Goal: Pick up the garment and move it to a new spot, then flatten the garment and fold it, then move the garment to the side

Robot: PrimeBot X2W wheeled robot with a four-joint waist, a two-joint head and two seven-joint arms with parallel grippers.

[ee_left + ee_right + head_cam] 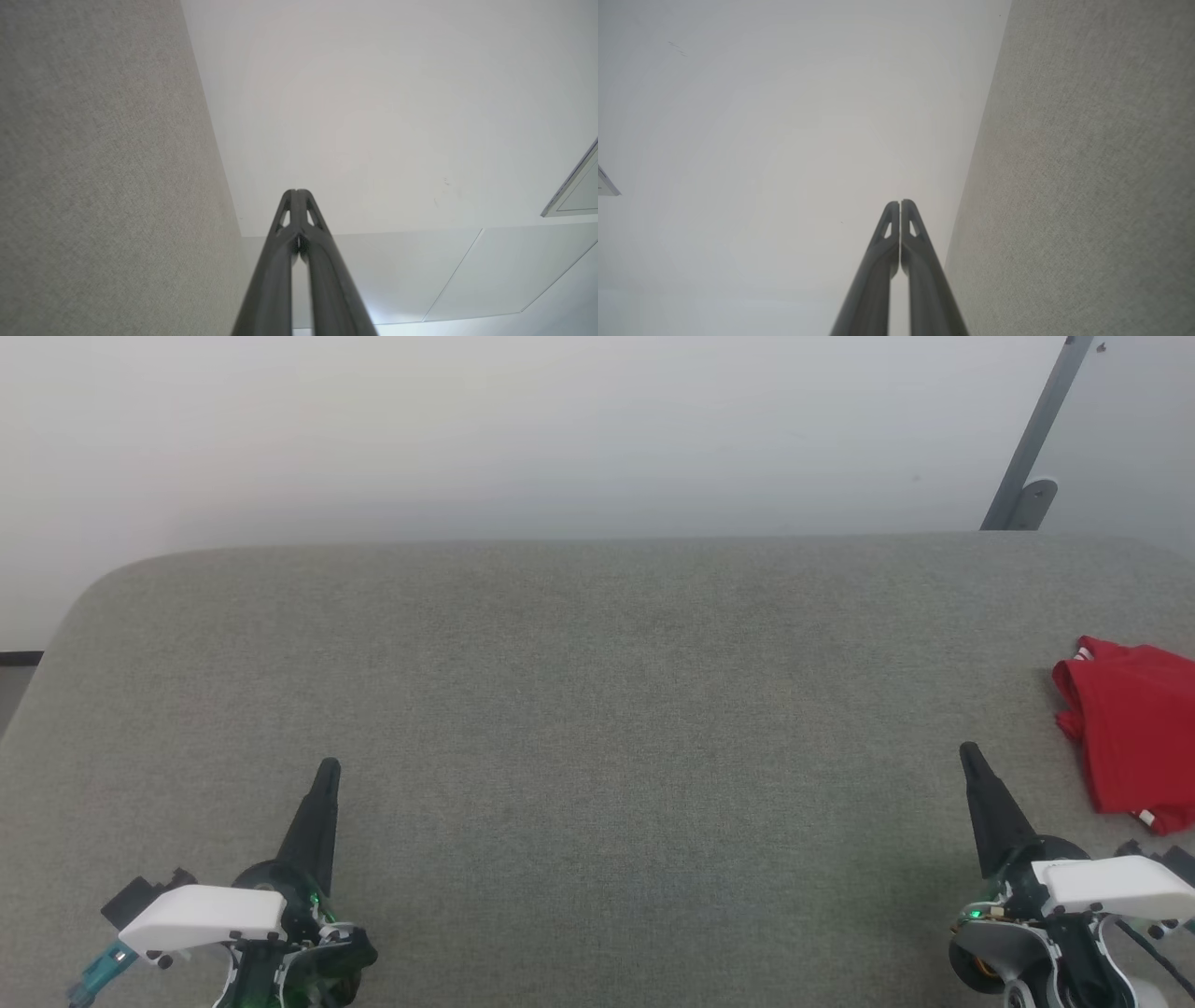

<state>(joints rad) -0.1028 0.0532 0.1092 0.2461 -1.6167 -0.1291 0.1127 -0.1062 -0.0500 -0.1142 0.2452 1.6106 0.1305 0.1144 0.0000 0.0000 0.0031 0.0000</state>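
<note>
Grey fabric surface (597,709) under a pale wall. Near edge, left side: left gripper (328,771), fingers pressed together, empty, pointing to the far edge. Near edge, right side: right gripper (969,753), likewise closed on nothing. Right edge: garment (1131,723), folded red, seemingly long near-to-far, just rightward of right gripper, not touching. Judged: garment already set aside, no pick left.
</note>
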